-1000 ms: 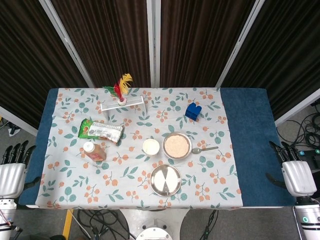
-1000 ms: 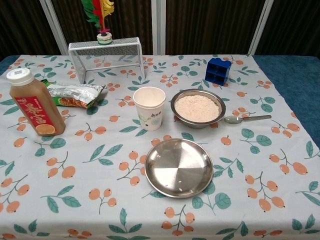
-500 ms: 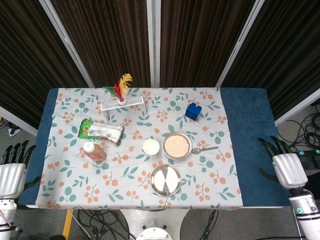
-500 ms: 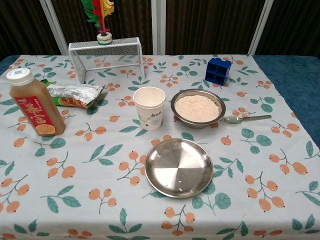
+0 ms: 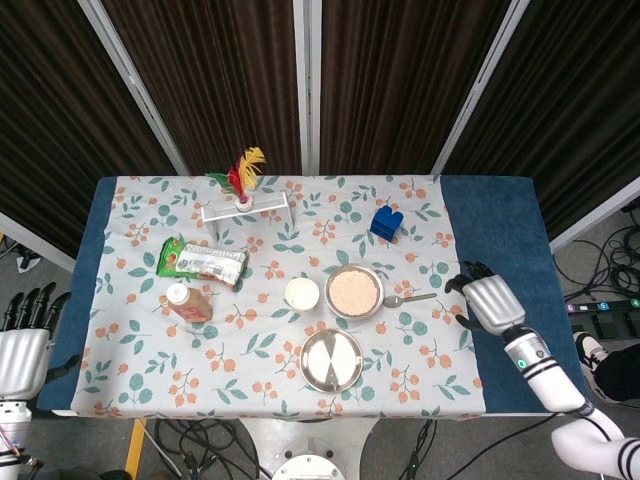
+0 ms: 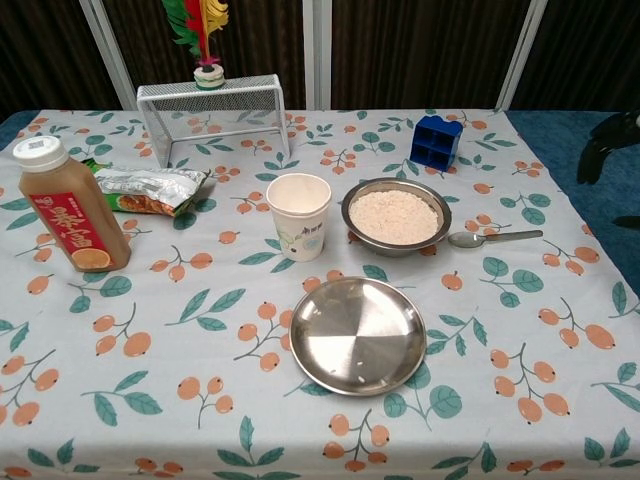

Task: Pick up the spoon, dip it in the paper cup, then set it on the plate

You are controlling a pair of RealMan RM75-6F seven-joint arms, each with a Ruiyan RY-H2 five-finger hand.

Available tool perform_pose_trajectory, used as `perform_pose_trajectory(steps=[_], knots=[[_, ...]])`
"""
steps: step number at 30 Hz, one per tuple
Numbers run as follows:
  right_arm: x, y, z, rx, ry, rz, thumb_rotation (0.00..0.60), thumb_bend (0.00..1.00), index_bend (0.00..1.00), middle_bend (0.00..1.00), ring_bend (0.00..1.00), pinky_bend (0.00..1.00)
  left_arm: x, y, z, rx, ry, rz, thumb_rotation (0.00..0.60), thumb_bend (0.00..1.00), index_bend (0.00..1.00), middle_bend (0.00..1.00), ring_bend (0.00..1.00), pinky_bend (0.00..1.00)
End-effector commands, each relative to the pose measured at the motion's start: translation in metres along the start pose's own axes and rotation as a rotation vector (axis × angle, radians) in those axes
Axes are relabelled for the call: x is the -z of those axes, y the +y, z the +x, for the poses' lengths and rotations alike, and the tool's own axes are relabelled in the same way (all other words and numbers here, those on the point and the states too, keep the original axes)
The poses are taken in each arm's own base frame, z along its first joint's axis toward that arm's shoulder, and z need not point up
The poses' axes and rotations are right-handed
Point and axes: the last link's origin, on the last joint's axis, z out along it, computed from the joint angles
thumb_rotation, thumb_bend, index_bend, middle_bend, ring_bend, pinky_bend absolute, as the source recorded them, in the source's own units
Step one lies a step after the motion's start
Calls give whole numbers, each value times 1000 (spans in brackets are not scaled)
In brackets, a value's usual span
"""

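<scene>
A metal spoon (image 5: 408,298) (image 6: 492,238) lies on the flowered cloth just right of a steel bowl of grain (image 5: 353,291) (image 6: 394,215). The white paper cup (image 5: 301,294) (image 6: 298,215) stands left of that bowl. In front of both sits the empty steel plate (image 5: 331,359) (image 6: 358,334). My right hand (image 5: 488,301) (image 6: 612,140) hovers over the table's right side, a short way right of the spoon handle, fingers apart and holding nothing. My left hand (image 5: 24,340) stays off the table's left front corner, fingers spread and empty.
A brown drink bottle (image 5: 187,302) (image 6: 65,205), a snack packet (image 5: 203,261) (image 6: 148,187), a wire rack (image 5: 246,207) (image 6: 211,110) with a feather shuttlecock (image 5: 240,175) and a blue block (image 5: 386,222) (image 6: 436,141) share the cloth. Bare blue table (image 5: 505,230) borders the right.
My right hand has swung in from beyond the table's right front edge to over the blue strip near the spoon. The left hand and the objects have not moved.
</scene>
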Motion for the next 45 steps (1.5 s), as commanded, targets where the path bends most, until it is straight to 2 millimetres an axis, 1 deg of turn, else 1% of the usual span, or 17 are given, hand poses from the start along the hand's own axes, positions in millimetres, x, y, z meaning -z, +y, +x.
perform_pose_trajectory(steps=[1,6,11,15,18,27,35,45], knots=[[-19,-7,-11,29,-32,16,600,157,400,382,113,175,-1,0,0,1,-2,-4,600,32,188,144,73,73],[-38,-11,-21,46,-68,15,600,164,400,378,113,175,-3,1,0,4,-3,-10,600,32,188,144,73,72],[-55,-15,-28,67,-89,19,600,170,400,400,113,177,-5,1,-1,7,-10,-12,600,32,188,144,73,73],[-66,-20,-31,81,-106,29,600,171,415,423,113,178,-5,1,-1,8,-11,-10,600,32,188,144,74,73],[-72,-24,-32,90,-110,39,600,195,418,437,120,177,-4,1,-1,10,-13,-7,600,32,188,145,73,72],[-82,-29,-38,92,-131,42,600,218,460,477,148,176,-4,-1,-4,17,-20,2,600,32,188,144,74,73],[-85,-30,-44,100,-146,45,600,220,488,491,148,176,-5,-1,-5,19,-20,5,600,32,188,144,74,73],[-89,-31,-47,103,-153,43,600,249,495,508,164,175,-4,-3,-6,25,-22,12,600,32,188,144,74,72]])
